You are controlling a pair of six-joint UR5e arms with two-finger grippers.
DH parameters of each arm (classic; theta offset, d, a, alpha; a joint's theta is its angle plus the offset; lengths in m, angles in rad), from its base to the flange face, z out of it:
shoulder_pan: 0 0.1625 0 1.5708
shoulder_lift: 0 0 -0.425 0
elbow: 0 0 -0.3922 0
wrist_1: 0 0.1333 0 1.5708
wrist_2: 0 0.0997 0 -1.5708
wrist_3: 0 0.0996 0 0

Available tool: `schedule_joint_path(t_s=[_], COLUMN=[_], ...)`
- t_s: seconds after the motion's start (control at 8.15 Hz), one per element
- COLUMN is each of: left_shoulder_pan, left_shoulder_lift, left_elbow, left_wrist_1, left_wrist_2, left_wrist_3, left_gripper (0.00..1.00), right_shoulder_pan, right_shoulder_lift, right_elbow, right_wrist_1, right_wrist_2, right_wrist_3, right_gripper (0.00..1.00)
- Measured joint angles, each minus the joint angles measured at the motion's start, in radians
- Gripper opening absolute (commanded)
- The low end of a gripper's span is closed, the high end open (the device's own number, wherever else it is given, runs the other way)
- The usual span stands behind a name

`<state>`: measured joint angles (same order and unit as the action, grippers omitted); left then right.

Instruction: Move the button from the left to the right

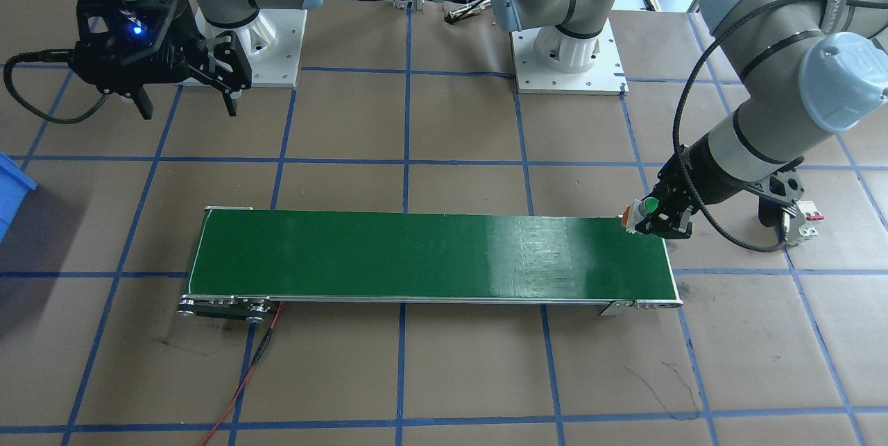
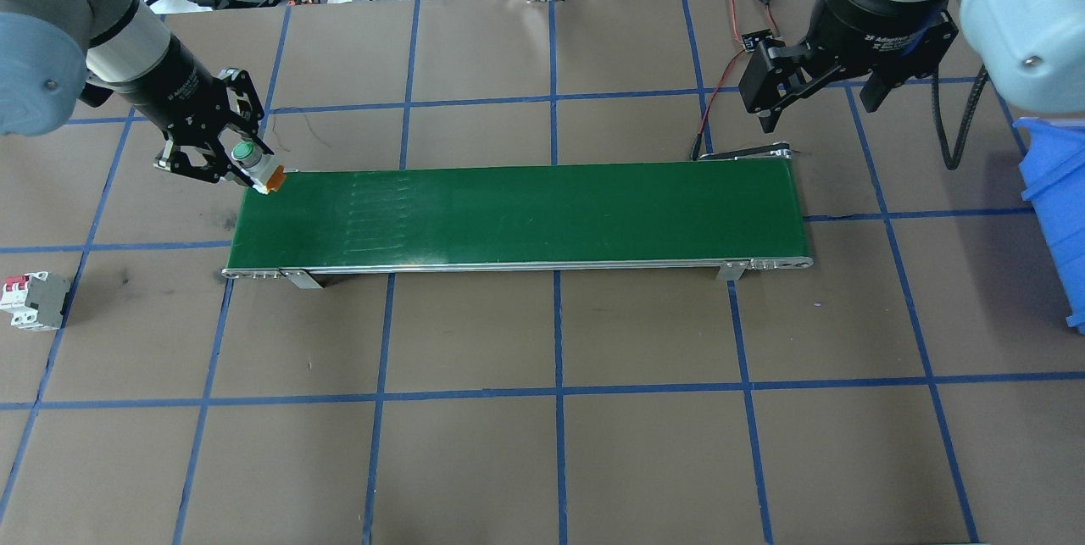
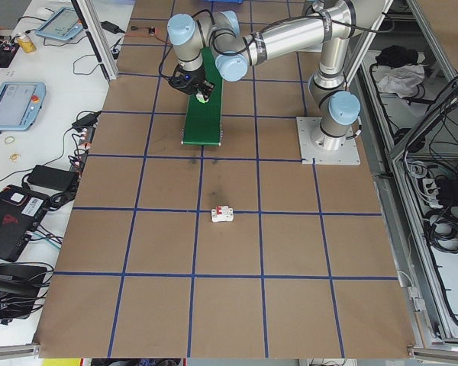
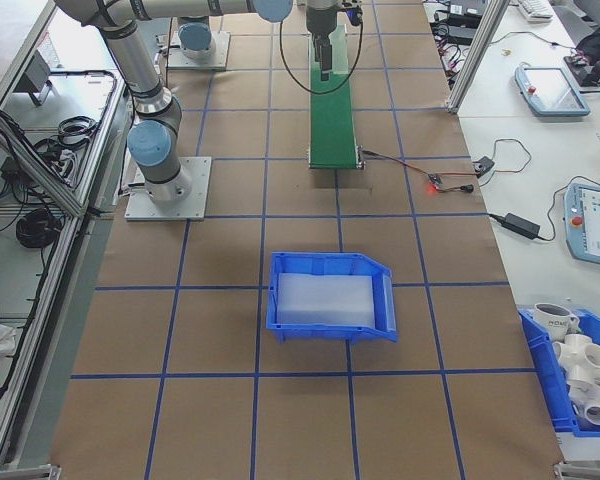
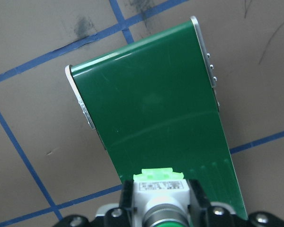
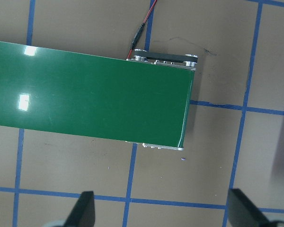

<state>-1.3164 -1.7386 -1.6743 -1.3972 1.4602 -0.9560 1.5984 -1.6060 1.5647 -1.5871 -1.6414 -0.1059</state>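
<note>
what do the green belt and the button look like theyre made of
The belt looks like smooth rubber or PVC, semi-glossy: it shows light glare patches, and its side rails look like bare metal. The button, held in the left gripper, looks like moulded plastic: shiny green cap, white body, orange end. Neither material is certain by look alone.

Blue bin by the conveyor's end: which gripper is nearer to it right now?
Right. The right gripper hangs open near the blue bin, at the conveyor end beside it. The left gripper holds the button at the opposite end.
</note>
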Motion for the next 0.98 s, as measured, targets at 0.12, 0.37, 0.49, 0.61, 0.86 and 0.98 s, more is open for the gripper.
schedule_joint_path(t_s=[0.12, 0.37, 0.49, 0.61, 0.86, 0.98], left_shoulder_pan=[0.0, 0.004, 0.011, 0.025, 0.063, 0.074], left_shoulder_lift=[0.002, 0.001, 0.001, 0.0, -0.002, -0.005], left_elbow=[-0.044, -0.148, -0.19, -0.214, -0.23, -0.233], left_wrist_1=[0.071, 0.277, 0.347, 0.381, 0.394, 0.394], left_wrist_2=[0.004, 0.03, 0.044, 0.051, 0.055, 0.055], left_wrist_3=[-0.05, -0.096, -0.104, -0.108, -0.111, -0.121], left_gripper=[0.0, 0.0, 0.0, 0.0, 0.0, 0.0], right_shoulder_pan=[0.0, 0.0, 0.0, 0.0, 0.0, 0.0], right_shoulder_lift=[0.001, 0.001, 0.001, 0.001, 0.001, 0.001], right_elbow=[0.0, 0.0, 0.0, 0.0, 0.0, 0.0], right_wrist_1=[0.0, 0.0, 0.0, 0.0, 0.0, 0.0], right_wrist_2=[0.0, 0.0, 0.0, 0.0, 0.0, 0.0], right_wrist_3=[0.0, 0.0, 0.0, 0.0, 0.0, 0.0], right_gripper=[1.0, 1.0, 1.0, 1.0, 1.0, 1.0])
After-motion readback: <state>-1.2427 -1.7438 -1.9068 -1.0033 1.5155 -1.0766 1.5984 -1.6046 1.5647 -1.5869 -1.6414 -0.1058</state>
